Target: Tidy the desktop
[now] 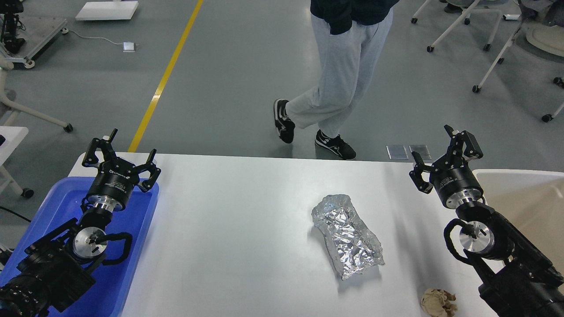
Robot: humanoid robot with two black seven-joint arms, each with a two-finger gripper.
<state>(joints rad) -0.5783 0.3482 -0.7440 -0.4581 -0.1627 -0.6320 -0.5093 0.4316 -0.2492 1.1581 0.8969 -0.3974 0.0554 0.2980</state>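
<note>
A brown paper wad is seen at the near edge of the desktop, just left of the right arm. Farther in, right of centre, a crumpled foil lump lies alone, with bare white surface open on every side of it, widest to the left. The desktop spans the middle of the view, its far edge running straight across. At its left edge a blue tray is set, and the left arm is held over it; the left gripper is raised above the tray's far corner with fingers spread apart and nothing between them. At the right edge a beige bin is seen, and beside it the right gripper is held up, fingers parted and empty. Small white lettering is printed on both wrists but cannot be read. Beyond the far edge, a person stands on grey floor crossed by a yellow line.
</note>
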